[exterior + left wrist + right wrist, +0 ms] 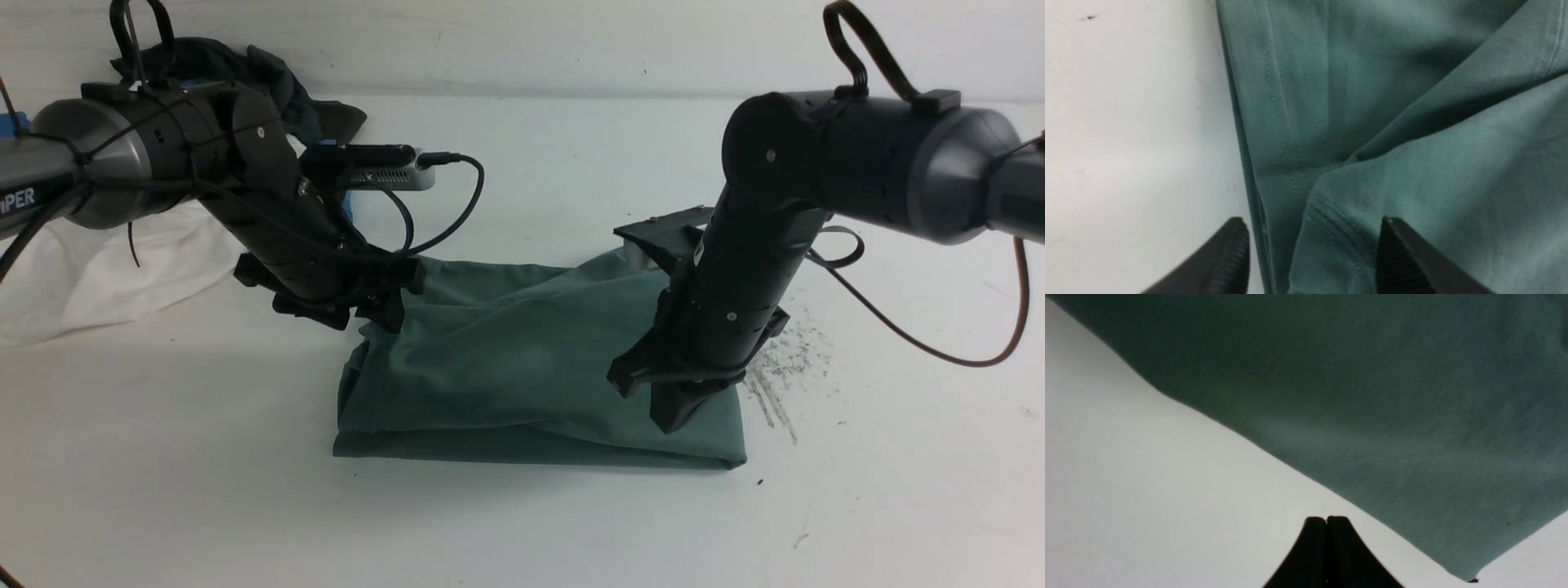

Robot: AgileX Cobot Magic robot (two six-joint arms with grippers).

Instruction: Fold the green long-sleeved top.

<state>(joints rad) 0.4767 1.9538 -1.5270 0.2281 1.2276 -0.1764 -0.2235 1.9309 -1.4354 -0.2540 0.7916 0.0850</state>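
The green long-sleeved top (522, 367) lies folded in the middle of the white bench (245, 490). The left tool (1312, 223) is released above its edge. The right tool (1326, 519) is clenched on nothing.

A white table (522, 531) fills the view. Left of the left gripper (384, 314), well apart, 1 white cloth (106, 269) lies crumpled. Behind that gripper, near the table's far edge, 1 dark grey garment (282, 77) sits in a heap. Just right of the right gripper (678, 416), dark scratchy marks (780, 367) streak the tabletop.
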